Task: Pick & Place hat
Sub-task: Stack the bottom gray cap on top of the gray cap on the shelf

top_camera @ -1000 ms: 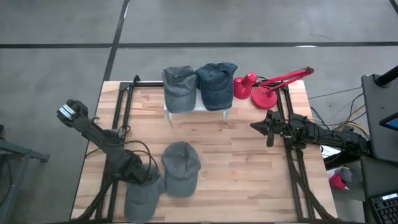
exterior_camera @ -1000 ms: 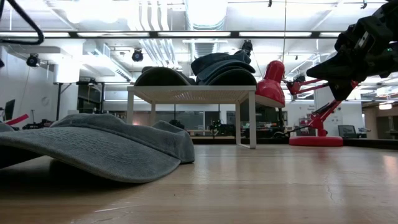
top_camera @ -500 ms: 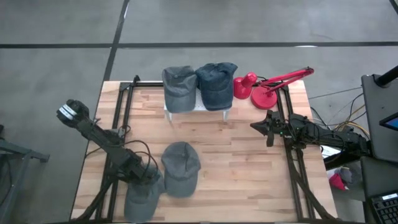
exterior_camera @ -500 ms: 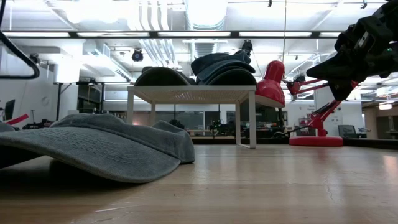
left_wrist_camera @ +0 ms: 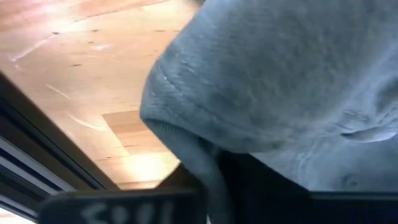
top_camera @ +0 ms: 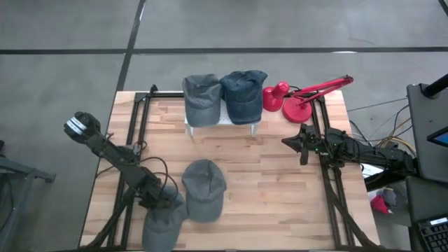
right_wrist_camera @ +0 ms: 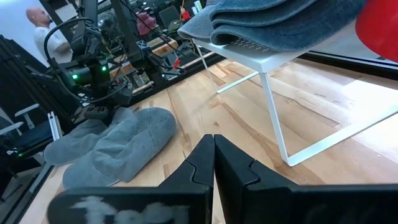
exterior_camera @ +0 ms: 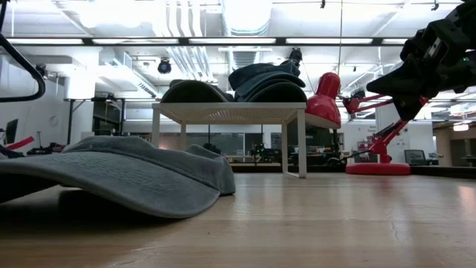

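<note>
Since a second ago the left gripper (top_camera: 162,201) has clamped onto the near hat (top_camera: 163,225) at the desk's (top_camera: 280,182) near-left edge, fabric pinched between its jaws, and that hat has bunched slightly. A second grey hat (top_camera: 204,189) lies just beside it. Two more hats (top_camera: 224,96) sit on the white stand (top_camera: 222,120) at the far edge, beside a red lamp (top_camera: 297,101). Near the right edge, the right gripper (top_camera: 288,141) hovers, jaws pressed together.
</note>
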Robot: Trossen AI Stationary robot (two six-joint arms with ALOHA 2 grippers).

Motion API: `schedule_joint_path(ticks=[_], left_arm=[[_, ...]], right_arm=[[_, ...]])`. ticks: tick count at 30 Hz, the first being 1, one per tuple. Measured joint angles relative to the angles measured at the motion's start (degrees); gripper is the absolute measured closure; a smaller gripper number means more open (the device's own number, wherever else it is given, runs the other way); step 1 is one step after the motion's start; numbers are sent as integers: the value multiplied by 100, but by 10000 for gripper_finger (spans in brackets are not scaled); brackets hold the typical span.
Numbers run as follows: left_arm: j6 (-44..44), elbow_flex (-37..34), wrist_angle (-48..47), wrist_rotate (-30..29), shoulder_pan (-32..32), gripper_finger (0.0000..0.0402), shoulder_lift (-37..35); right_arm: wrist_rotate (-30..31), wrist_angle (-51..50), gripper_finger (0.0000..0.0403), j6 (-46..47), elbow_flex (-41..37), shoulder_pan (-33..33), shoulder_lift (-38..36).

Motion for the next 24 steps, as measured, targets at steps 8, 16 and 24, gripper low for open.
schedule_joint_path(ticks=[8,16,24], left_arm=[[32,82,44,184,4,398,3],[40,438,50,296,4,400,-338],[-28,933,-163,646,2,401,-716]], right_arm=[[-1,1,394,13,0,0,0],[0,4,394,20,2,0,-2],[-2,4,394,20,1,0,-2]])
